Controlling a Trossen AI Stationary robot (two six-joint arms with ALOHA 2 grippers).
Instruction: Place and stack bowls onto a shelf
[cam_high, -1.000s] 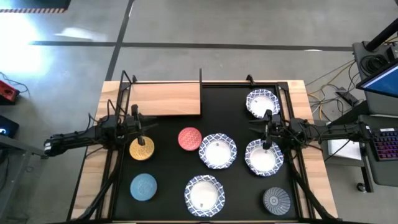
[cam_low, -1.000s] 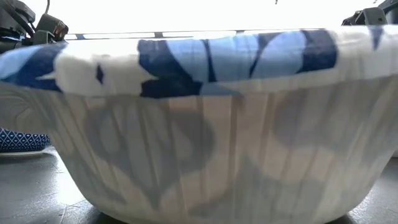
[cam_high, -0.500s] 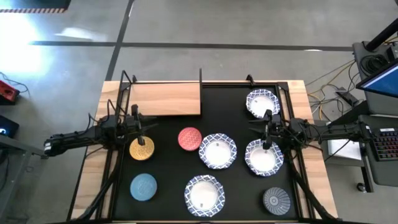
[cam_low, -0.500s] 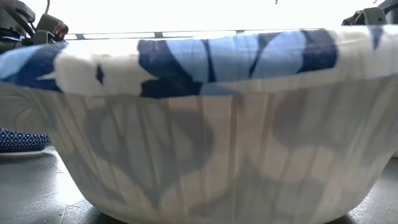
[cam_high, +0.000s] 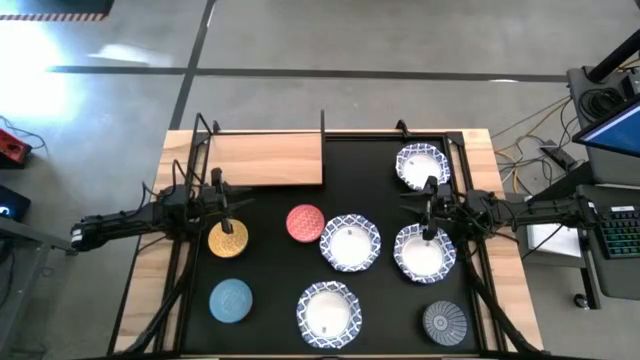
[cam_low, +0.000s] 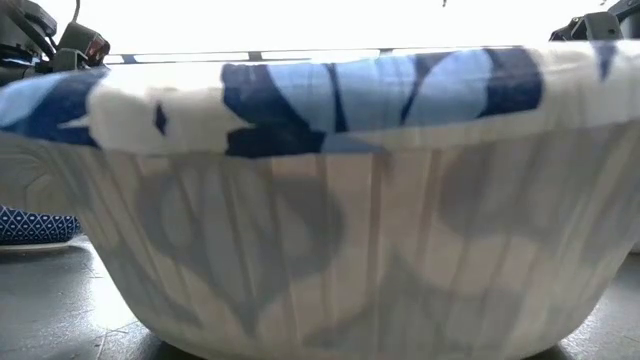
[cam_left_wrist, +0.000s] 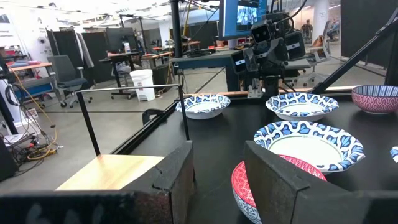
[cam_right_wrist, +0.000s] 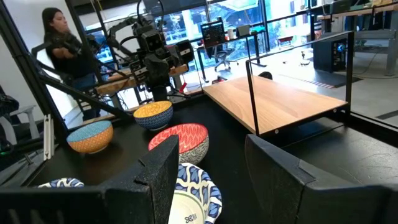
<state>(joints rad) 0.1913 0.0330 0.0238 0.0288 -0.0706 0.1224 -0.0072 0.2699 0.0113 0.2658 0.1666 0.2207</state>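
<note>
None of the bowls stands on the shelf (cam_high: 268, 159) yet; its wooden board is bare, so I judge the task to be at its start, with every placement and all stacking left to do.

Eight bowls are visible from above, all on the black mat (cam_high: 375, 185) beside the shelf and all empty, none nested in another. Nearest the shelf are the red bowl (cam_high: 305, 223) and the yellow bowl (cam_high: 228, 238). The blue bowl (cam_high: 231, 299) lies farther from it. Four white bowls with blue rims sit away from the shelf: (cam_high: 349, 241), (cam_high: 424, 253), (cam_high: 421, 165) and (cam_high: 328, 311). The grey bowl (cam_high: 443, 321) is farthest off.

The left pincer (cam_high: 227, 207) hangs over the far rim of the yellow bowl, just off the shelf's edge, fingers spread and holding nothing. The right pincer (cam_high: 431, 205) hovers well away from the shelf, between two white bowls, likewise spread and empty.
</note>
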